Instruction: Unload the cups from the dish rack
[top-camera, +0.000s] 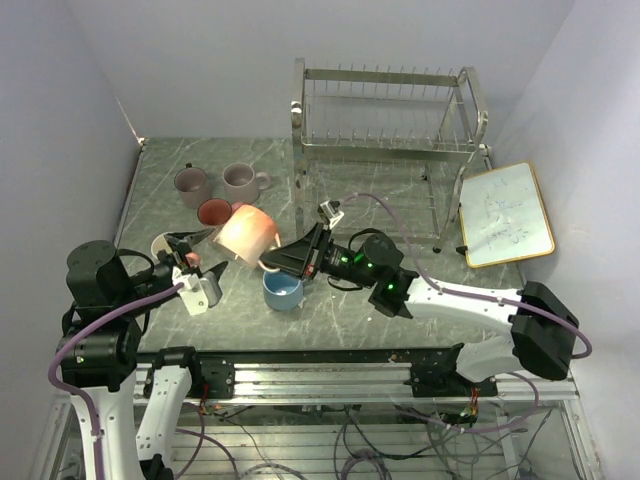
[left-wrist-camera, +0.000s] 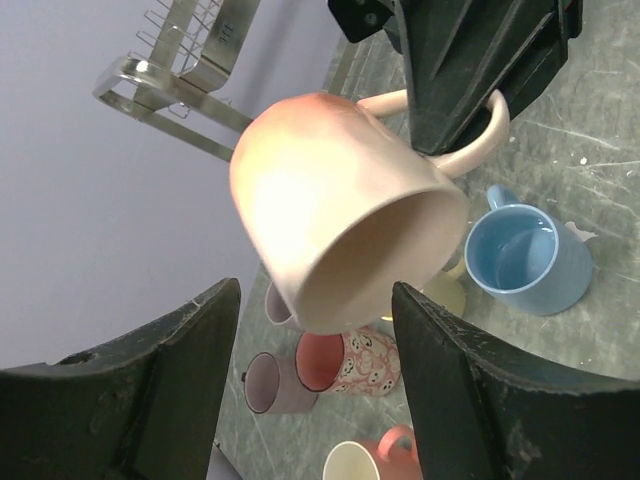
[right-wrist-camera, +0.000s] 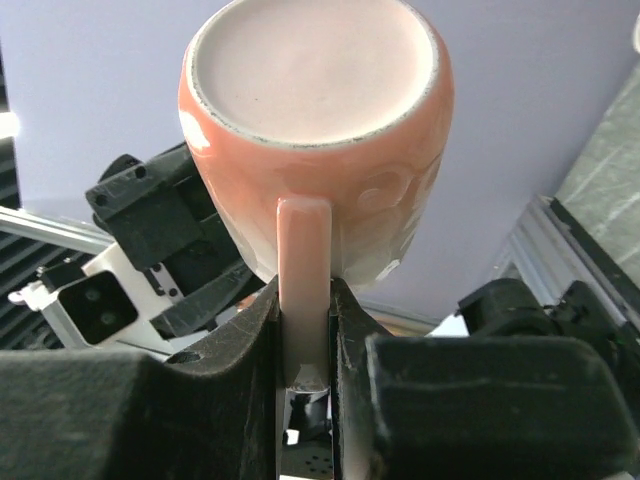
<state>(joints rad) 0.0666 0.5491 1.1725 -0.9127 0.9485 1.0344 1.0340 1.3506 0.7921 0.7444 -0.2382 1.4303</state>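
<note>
My right gripper (top-camera: 274, 259) is shut on the handle of a peach-orange mug (top-camera: 247, 231) and holds it tilted in the air above the table. In the right wrist view both fingers pinch the handle (right-wrist-camera: 304, 290), with the mug's base toward the camera. My left gripper (top-camera: 203, 252) is open just left of the mug. In the left wrist view the mug's mouth (left-wrist-camera: 385, 255) faces the open left gripper (left-wrist-camera: 315, 385) without touching it. The chrome dish rack (top-camera: 385, 120) stands empty at the back.
On the table stand two mauve mugs (top-camera: 190, 185) (top-camera: 241, 182), a red-pink patterned mug (top-camera: 214, 211), a salmon mug with a pale inside (top-camera: 166, 247) and a light blue mug (top-camera: 283, 290). A pale yellow mug (left-wrist-camera: 446, 296) shows under the held mug. A gold-framed whiteboard (top-camera: 508, 213) leans at right.
</note>
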